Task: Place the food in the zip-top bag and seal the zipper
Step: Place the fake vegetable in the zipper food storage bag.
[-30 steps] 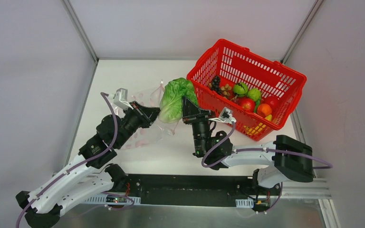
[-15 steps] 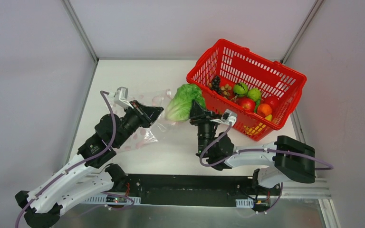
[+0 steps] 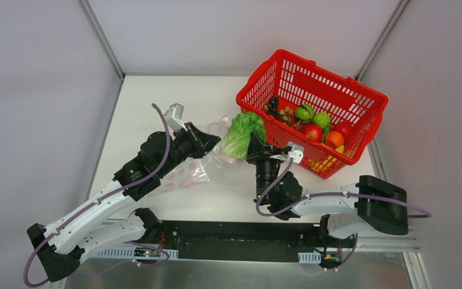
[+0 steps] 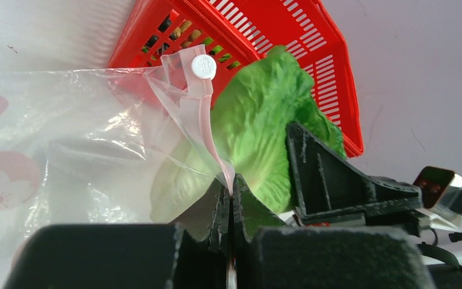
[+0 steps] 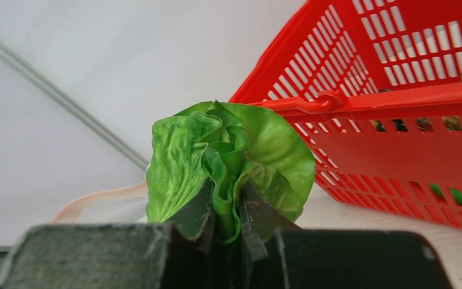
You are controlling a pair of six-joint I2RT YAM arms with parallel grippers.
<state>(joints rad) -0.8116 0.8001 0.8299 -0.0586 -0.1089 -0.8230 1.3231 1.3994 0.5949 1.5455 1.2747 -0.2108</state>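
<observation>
Pinching the zipper strip [image 4: 200,114] of the bag [image 4: 66,150], the left gripper [image 4: 230,188] is pressing its jaws tight together on that thin pink band. The strip is running up from the fingertips to a small white slider [image 4: 203,66] near the top middle of the left wrist view. The clear bag is lying crumpled across the left half of that view, and from above it is hanging above the white table [image 3: 156,102] just left of centre, under the left arm's wrist. Over on the other side, the right gripper [image 5: 225,208] is squeezing the leafy end of the lettuce [image 5: 231,147], its dark fingers closed on the green leaves while others are fanning out above them. In the overhead view the lettuce is hanging mid-frame, between the left gripper and the red basket [image 3: 361,90], right beside the basket's near-left corner; whether the two are touching is hard to say. From the left wrist, the lettuce's lower edge is showing through the clear plastic. The basket is sitting in the upper right, holding dark grapes [image 3: 273,103], a green fruit [image 3: 304,112], a red fruit [image 3: 313,132] and an orange fruit [image 3: 334,139].
</observation>
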